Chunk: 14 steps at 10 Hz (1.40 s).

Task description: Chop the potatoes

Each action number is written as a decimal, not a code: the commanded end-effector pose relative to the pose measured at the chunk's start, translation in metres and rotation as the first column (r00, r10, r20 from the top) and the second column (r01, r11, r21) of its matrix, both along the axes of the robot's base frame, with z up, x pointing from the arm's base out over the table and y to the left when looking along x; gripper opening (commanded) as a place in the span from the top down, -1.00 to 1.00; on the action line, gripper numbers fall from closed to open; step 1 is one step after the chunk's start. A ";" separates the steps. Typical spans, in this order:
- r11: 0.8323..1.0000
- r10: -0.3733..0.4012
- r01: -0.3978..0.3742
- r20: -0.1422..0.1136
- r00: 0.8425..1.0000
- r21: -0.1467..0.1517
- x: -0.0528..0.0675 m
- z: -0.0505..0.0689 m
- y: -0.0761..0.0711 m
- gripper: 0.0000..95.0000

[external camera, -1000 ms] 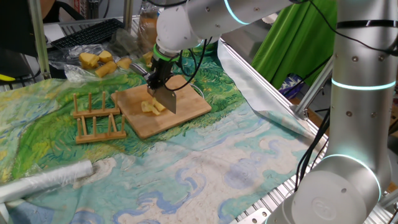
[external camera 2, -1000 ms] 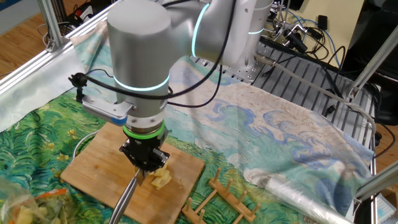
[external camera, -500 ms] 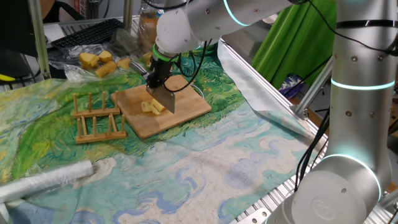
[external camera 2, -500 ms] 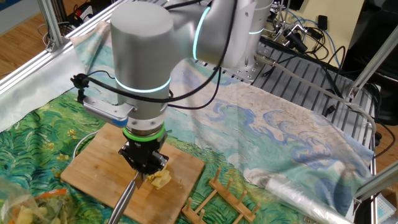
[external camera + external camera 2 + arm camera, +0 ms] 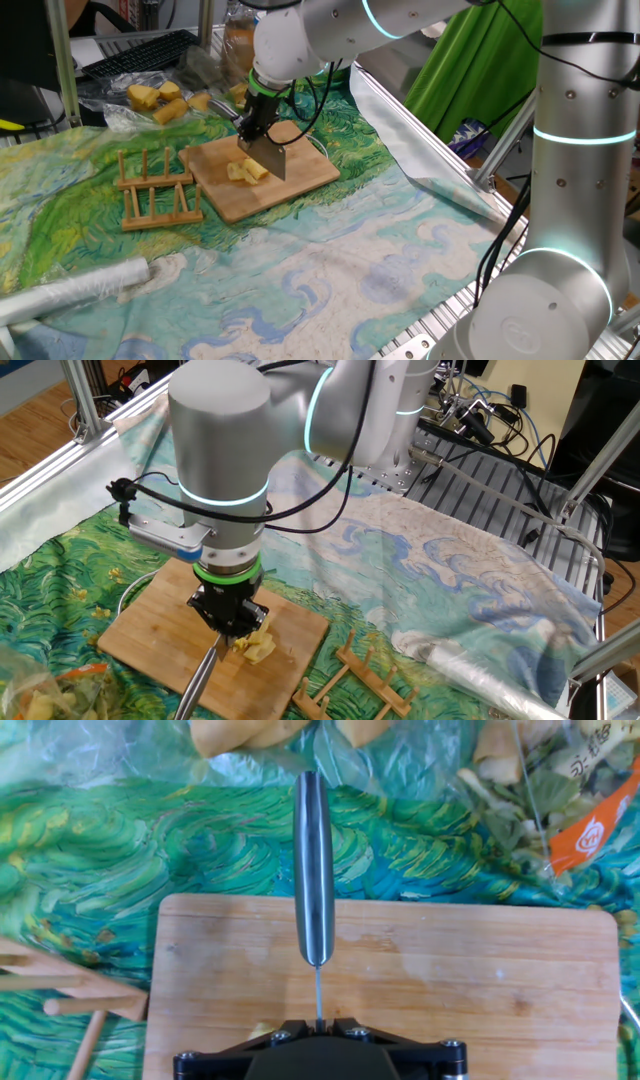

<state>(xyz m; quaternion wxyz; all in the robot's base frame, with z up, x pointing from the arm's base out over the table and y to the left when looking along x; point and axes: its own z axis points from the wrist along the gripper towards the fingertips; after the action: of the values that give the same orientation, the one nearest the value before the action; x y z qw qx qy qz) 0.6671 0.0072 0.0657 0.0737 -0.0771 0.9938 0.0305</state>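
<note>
A rectangular light-brown wooden cutting board (image 5: 300, 180) lies on the green and blue swirl-patterned tablecloth (image 5: 330, 260), and everything else here sits in relation to it. The black two-finger gripper (image 5: 258, 128) hangs over the board's middle, clamped tight on a steel cleaver with a rounded metal handle (image 5: 313, 870); the handle reaches out past the board's edge. The cleaver's flat blade (image 5: 269, 157) stands on edge above the board. The potatoes (image 5: 245, 172), a small cluster of pale-yellow cut pieces, lie on the board right beside the blade; from the other fixed view they (image 5: 256, 648) show just under the gripper (image 5: 230, 622). Off one end of the board stands a light wooden slatted rack (image 5: 155, 190). Beyond the board's far side lie yellow potato chunks in clear plastic (image 5: 160, 100).
</note>
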 end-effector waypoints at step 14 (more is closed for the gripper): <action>0.996 -0.079 0.079 -0.001 0.997 0.043 -0.005 -0.023 0.013 1.00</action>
<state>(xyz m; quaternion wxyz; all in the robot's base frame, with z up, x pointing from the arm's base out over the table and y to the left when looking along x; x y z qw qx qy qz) 0.6645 0.0210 0.0406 0.0773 -0.0359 0.9951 0.0501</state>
